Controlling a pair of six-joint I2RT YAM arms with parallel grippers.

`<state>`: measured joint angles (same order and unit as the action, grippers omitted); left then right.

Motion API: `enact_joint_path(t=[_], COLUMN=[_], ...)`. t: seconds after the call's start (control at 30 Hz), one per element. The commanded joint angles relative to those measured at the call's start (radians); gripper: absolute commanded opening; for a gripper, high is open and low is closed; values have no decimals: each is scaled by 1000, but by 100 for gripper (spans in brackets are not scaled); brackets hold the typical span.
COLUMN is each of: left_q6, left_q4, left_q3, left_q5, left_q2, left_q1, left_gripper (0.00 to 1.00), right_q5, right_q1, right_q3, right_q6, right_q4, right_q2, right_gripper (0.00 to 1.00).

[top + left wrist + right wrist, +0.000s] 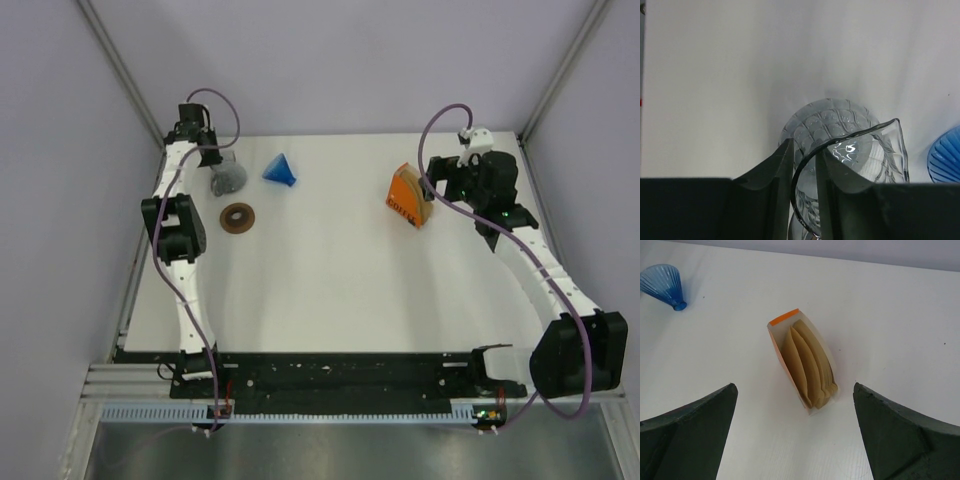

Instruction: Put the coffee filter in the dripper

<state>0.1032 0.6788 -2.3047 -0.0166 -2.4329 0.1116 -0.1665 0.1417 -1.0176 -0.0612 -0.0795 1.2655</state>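
While the coffee filter (810,365) sat unpicked in its packet (782,319) beneath the wide-open right claw (794,388), the dripper (281,170) lay well apart on the tabletop (330,290), the left claw (805,150) clamped on a cup (840,120).

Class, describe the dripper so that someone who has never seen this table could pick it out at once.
Start at the white table and look to its far left corner. The dripper lies there on its side, right of the grey translucent cup and beyond the flat brown ring. It alone is bright blue, a ribbed cone.
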Motion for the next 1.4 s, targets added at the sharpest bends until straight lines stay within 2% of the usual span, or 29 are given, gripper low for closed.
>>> enact_joint_path(t=[0.0,0.03,0.17,0.33,0.47,0.57,0.73,0.93,1.07,1.37], left_q6=[0,6,26,13,-63,-204,-448,-589,-652,-749], left_q4=[-24,-22,-24,-10,44,90,189,219,183,7], left_q3=[-38,-38,-38,-36,-7,100,319,481,547,700], left_q5=[-14,-20,-3,9,151,283,409,486,434,417], left_q2=[-17,-17,21,144,283,429,563,566,537,509], left_q1=[0,-1,0,-3,-32,-107,-338,-518,-611,-659], left_gripper=[15,0,0,0,0,0,0,0,0,0], right_q5=[15,19,25,25,22,12,-21,-8,16,12], right_q1=[6,6,6,6,6,6,6,4,6,4], right_q3=[-64,-64,-61,-52,-52,-52,-55,-44,-38,-33], right_q6=[20,23,26,27,32,35,31,35,49,55], right_q4=[-9,-11,-19,-22,-22,-13,-13,-25,-40,-52], right_q2=[-44,-49,-61,-81,-91,-86,-72,-75,-78,-51], right_gripper=[99,99,99,99,99,99,99,99,96,77])
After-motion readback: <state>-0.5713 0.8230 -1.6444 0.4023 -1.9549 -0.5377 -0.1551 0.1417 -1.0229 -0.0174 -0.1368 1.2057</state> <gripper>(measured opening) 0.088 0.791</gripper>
